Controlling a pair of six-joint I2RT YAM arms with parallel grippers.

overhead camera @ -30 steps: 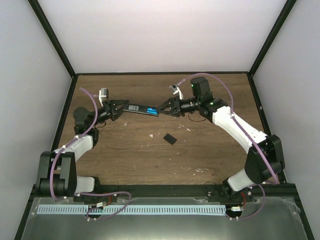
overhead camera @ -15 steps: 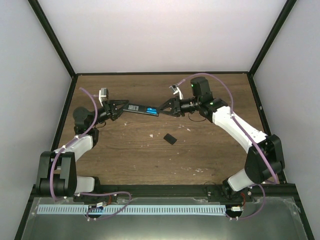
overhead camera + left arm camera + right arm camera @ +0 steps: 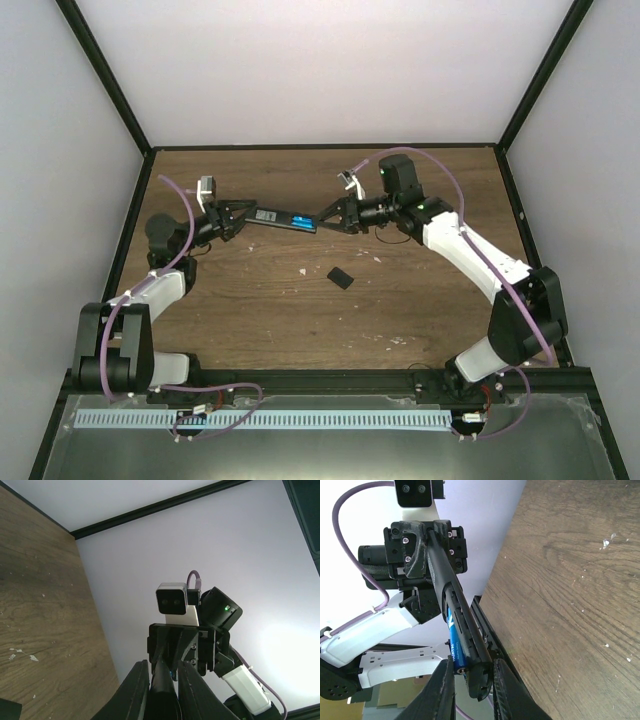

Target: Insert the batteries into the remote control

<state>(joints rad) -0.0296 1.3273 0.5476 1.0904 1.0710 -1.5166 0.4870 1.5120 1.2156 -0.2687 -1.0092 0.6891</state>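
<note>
The remote control (image 3: 285,218) is a slim black bar held above the table between both grippers. My left gripper (image 3: 243,217) is shut on its left end; in the left wrist view the remote (image 3: 162,685) sits between my fingers (image 3: 161,667). My right gripper (image 3: 322,218) is shut on its right end. In the right wrist view the remote (image 3: 455,600) has a blue battery (image 3: 454,642) lying along its open bay, and my right gripper (image 3: 470,662) closes round the remote's end and the battery's tip. Blue also shows in the top view (image 3: 301,222).
The short black cover piece (image 3: 340,277) lies on the wooden table (image 3: 400,300) in front of the held remote. White specks are scattered on the wood. Black frame posts and pale walls enclose the table.
</note>
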